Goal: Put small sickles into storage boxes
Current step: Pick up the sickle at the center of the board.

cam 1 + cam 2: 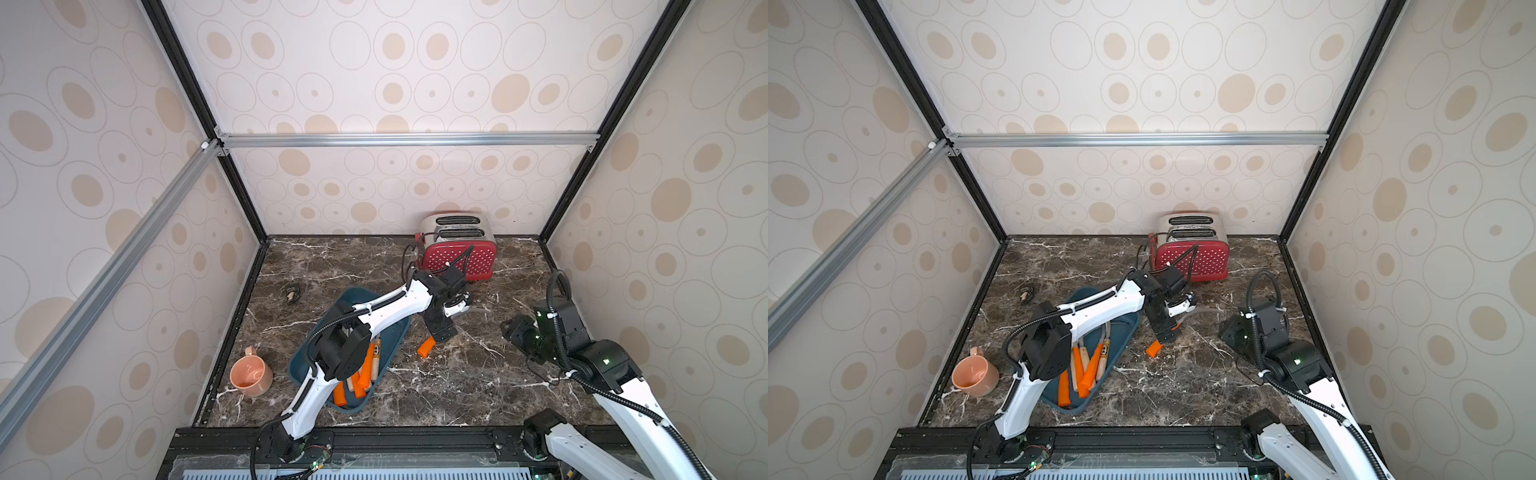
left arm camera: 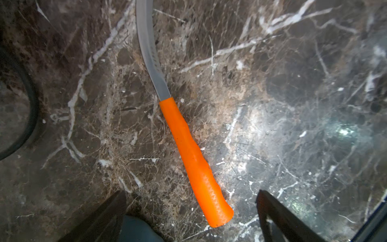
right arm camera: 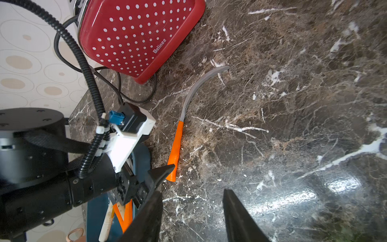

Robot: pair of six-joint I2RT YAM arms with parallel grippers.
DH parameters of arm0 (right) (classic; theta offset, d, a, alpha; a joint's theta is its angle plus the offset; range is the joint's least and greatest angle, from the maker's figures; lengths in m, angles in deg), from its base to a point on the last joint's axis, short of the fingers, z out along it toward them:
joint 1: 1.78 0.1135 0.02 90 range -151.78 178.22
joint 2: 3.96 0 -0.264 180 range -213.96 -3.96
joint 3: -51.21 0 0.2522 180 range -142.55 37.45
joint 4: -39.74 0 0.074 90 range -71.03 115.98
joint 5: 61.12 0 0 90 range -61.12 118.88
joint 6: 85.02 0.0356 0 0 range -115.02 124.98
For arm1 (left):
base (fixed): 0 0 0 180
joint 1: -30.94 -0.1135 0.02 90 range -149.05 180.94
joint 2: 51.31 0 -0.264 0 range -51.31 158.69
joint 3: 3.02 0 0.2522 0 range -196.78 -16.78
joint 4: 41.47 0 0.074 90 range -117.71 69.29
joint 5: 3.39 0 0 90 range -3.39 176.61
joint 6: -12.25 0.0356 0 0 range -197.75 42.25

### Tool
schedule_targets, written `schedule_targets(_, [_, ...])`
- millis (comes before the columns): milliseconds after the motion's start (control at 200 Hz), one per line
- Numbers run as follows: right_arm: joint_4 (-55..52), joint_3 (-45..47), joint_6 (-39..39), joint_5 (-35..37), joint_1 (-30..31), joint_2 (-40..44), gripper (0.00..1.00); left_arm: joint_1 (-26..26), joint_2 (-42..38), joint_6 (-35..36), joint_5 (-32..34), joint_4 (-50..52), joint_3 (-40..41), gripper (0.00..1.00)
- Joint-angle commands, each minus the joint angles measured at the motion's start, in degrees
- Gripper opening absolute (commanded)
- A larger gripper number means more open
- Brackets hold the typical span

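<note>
Orange-handled and grey-bladed, one sickle (image 2: pixel 194 159) lies flat on the marble table (image 1: pixel 457 386), just right of the teal tray (image 1: pixel 1126 326) and near the red toaster (image 1: pixel 461 257). Its butt points toward the near left, while its blade curves away to the far right, toward the toaster. The left gripper (image 2: pixel 190 194) hangs directly over the handle with its jaws spread wide and holding nothing. In the left wrist view the butt end of the handle sits between the two dark fingers (image 2: pixel 117 205), off-centre and touching neither. The fingertips do not reach the table. Both top views show only the orange butt (image 1: pixel 427 347) poking out from under the gripper, with a strip of blade past it. Inside the tray lie several more sickles (image 1: pixel 1090 370), orange and pale wood handles side by side, butts toward the near end, partly hidden by the left arm. The right gripper (image 3: pixel 192 191) hovers over bare marble well to the right of the loose sickle, its jaws partly open and empty. A peach mug (image 1: pixel 251 376) stands left of the tray.
</note>
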Motion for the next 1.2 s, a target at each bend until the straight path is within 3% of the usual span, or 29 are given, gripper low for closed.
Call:
schedule_targets(0, [-1.4,-0.4,-1.1,0.4,-0.3,-0.4,0.5,0.6,0.3,-1.4,4.0,-0.9,-0.3,0.96])
schedule_targets(421, [-1.4,1.3,-1.8,-0.2,-0.7,1.0,0.5,0.9,0.1,-4.3,0.0,-2.7,6.7,0.92])
schedule_targets(1197, [-3.8,4.7,-1.0,0.0,-0.9,7.2,0.5,2.2,0.4,-8.3,0.5,-5.7,11.0,0.82])
